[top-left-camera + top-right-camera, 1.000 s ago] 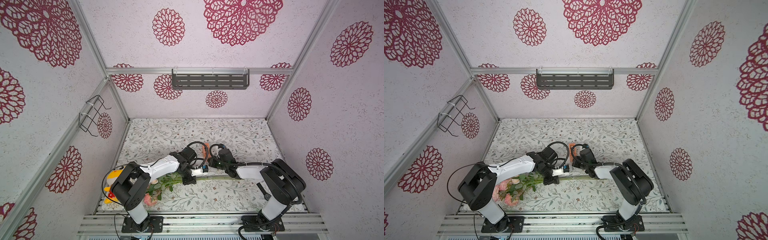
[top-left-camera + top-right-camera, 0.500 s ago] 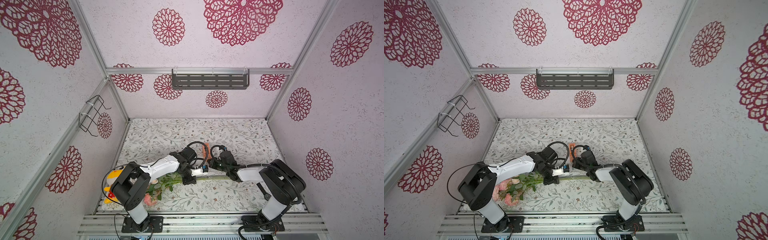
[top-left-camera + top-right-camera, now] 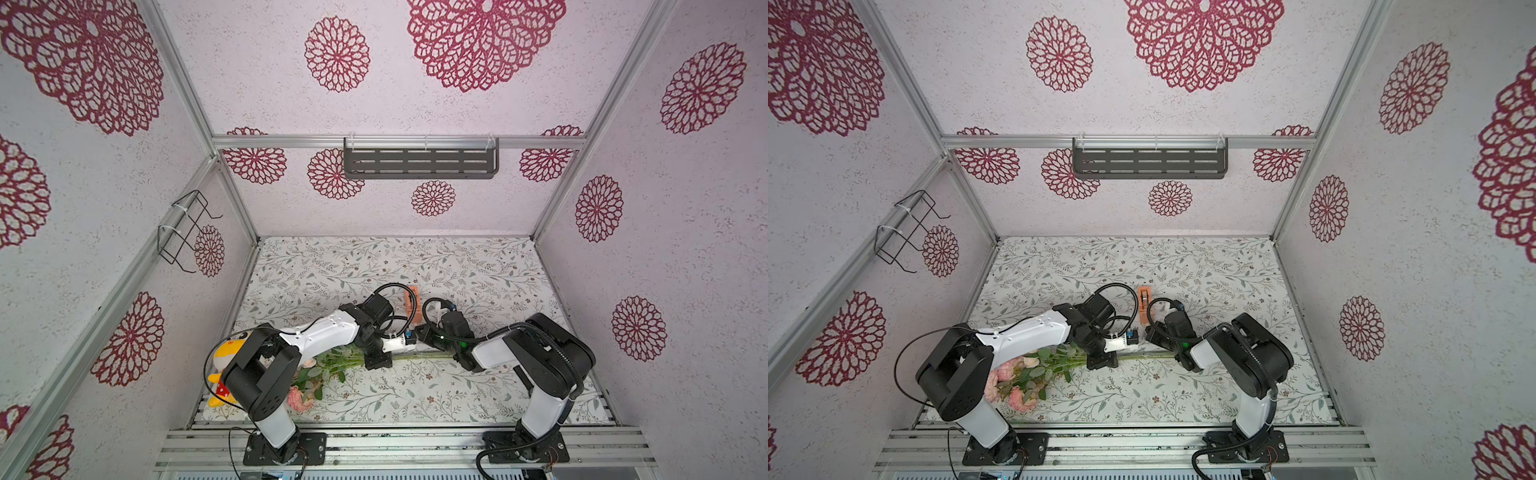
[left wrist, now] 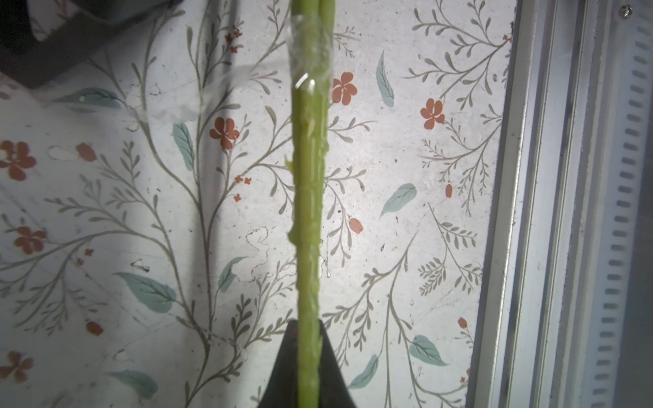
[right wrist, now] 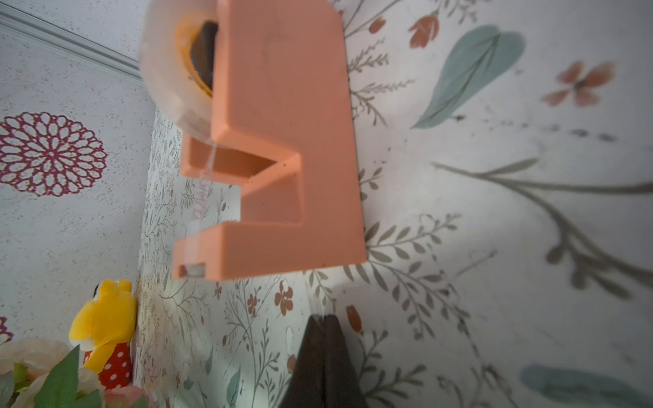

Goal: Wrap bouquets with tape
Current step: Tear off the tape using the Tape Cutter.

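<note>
- While clamped on the bouquet point(image 3: 1034, 370), closed tight with only the green stems point(image 4: 308, 212) between the jaws: left gripper point(image 4: 307, 332), likely set there to keep the stalks bunched and steady for wrapping.
- Laid flat on the table point(image 3: 457, 270), blooms toward the left arm's base, stalk ends reaching toward the right arm.
- Already banded with clear tape point(image 4: 311, 46) farther along the stems, beyond the grip; loose flap point(image 4: 176, 109) trailing off to one side, not smoothed down.
- Right gripper point(image 5: 323, 319) fully closed, tips together, no stem between them, pointed at the dispenser point(image 5: 282, 159); faint glint at the tips, possibly a tape end, too unclear to call.
- Dispenser standing on the table just beyond the two grippers, toward the back wall; roll point(image 5: 169, 70) seated in it, thin strand run down to the cutter end; probably kept there for easy reach.
- Next, as a guess: fetch another strip, or press the flap home.
- Yellow plush toy point(image 3: 226, 359) by the left arm's base, no part in this.
</note>
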